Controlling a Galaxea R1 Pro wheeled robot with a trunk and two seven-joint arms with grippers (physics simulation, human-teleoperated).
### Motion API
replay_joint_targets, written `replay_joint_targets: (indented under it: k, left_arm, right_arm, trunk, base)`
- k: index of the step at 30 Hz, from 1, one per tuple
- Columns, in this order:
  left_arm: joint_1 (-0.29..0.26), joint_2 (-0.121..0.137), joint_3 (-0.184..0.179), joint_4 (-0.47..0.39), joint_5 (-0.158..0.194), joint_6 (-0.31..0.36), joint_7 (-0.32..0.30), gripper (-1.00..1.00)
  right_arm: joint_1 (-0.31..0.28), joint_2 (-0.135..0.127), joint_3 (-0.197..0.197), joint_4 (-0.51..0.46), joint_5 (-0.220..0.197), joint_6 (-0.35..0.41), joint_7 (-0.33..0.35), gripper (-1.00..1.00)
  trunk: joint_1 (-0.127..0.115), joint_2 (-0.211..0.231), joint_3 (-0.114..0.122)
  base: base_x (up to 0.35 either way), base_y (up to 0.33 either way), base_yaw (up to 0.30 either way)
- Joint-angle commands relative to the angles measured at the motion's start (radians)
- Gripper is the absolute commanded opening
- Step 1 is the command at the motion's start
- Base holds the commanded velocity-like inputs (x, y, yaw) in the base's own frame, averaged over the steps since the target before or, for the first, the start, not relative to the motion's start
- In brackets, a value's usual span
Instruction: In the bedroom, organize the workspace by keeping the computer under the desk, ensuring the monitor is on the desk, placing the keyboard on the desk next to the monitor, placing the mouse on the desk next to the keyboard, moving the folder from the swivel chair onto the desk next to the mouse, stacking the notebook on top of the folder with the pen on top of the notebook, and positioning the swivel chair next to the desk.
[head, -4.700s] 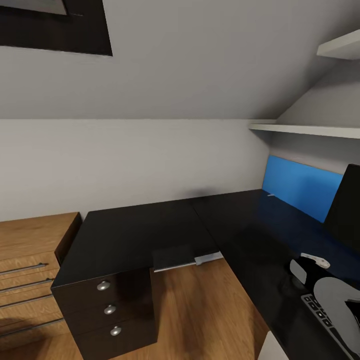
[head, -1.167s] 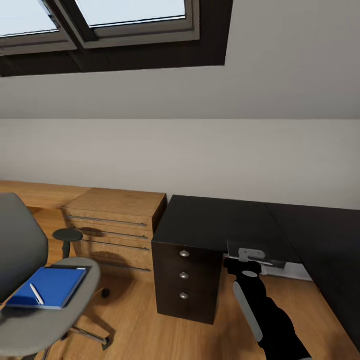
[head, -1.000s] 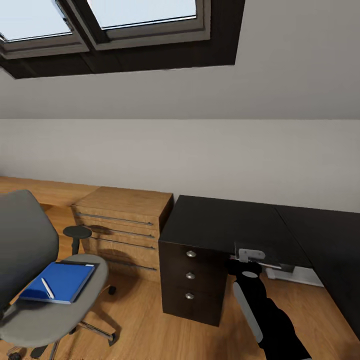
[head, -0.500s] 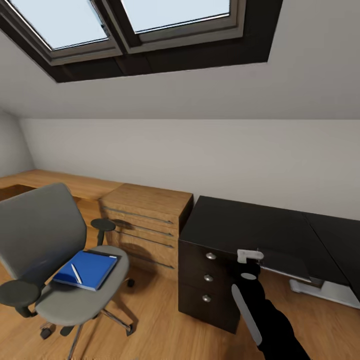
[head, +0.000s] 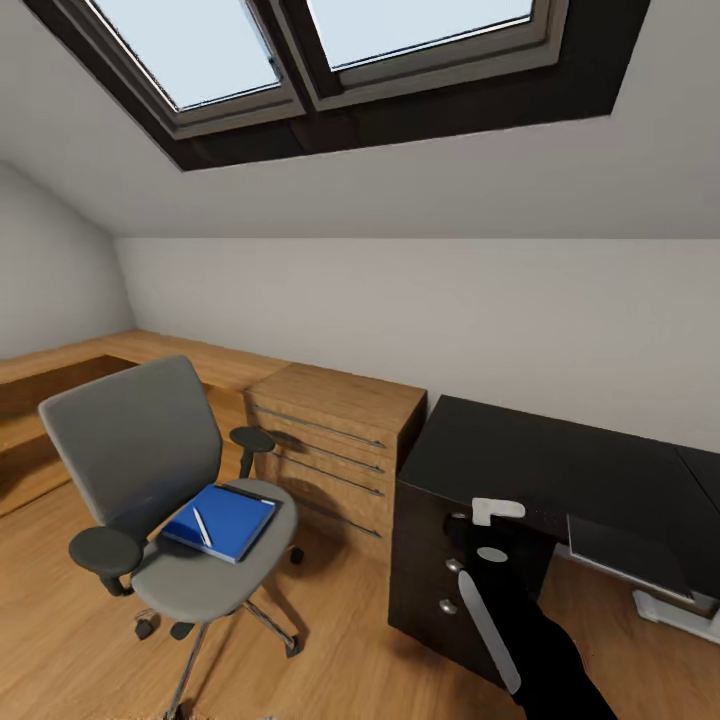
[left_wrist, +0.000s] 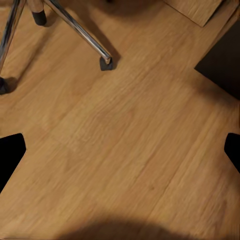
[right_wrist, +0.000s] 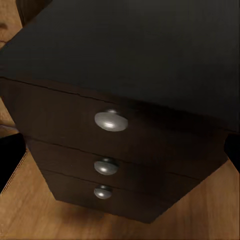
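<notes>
Pen (head: 202, 526): thin white stick lying flat on the blue notebook (head: 222, 521), its long axis running diagonally across the cover, far end angled toward the chair back, near end toward the seat's front edge. Notebook: blue rectangle, resting on a darker sheet whose rim shows along its far edge, probably the folder, though the head view is too coarse to be sure; the stack sits centred on the seat of the swivel chair (head: 140, 450). Swivel chair: grey padded seat and back, black armrests, chrome star base on casters, standing on the wooden floor (head: 60, 620) well apart from the desk (head: 560, 465), its seat facing the camera and slightly toward the desk. In the left wrist view a chrome chair leg (left_wrist: 82, 31) with a black caster crosses the floor planks. Light wooden drawer chest (head: 335, 440): between chair and desk, a narrow gap from the desk's end. Desk: glossy black top, black three-drawer unit (right_wrist: 110, 160) with three round metal knobs, seen close in the right wrist view. Right arm (head: 520, 620): black, raised before the drawer unit; gripper spread cannot be told from these views. Left gripper: fingertips at the wrist view's edges, wide apart, holding nothing. Skylight (head: 330, 50): dark-framed, in the sloped ceiling above.
</notes>
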Motion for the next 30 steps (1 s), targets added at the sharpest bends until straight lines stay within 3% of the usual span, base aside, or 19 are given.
replay_joint_targets:
  k: [1,11,19,30]
  left_arm:
    - [-0.001,0.001,-0.005,-0.001,0.010,-0.005,0.007,1.00]
    - [-0.001,0.001,-0.002,0.031,0.012,-0.004,0.008,1.00]
    - [-0.001,-0.002,0.034,0.041,0.011,-0.004,0.007,1.00]
    - [-0.001,-0.003,0.038,0.043,0.012,-0.004,0.007,1.00]
  right_arm:
    - [-0.001,0.000,0.002,-0.001,-0.010,0.002,-0.009,1.00]
    - [0.001,-0.002,0.002,0.002,-0.009,0.002,-0.009,1.00]
    - [0.001,-0.005,0.001,0.001,-0.007,0.002,-0.009,1.00]
    - [0.001,-0.003,0.002,0.006,-0.006,0.002,-0.008,1.00]
  trunk:
    - [0.000,-0.001,-0.001]
    - [0.000,-0.001,-0.001]
    - [0.000,-0.001,-0.001]
    - [0.000,-0.001,-0.001]
  base:
    - [0.000,0.000,0.277]
    - [0.000,0.000,0.277]
    - [0.000,0.000,0.277]
    - [0.000,0.000,0.277]
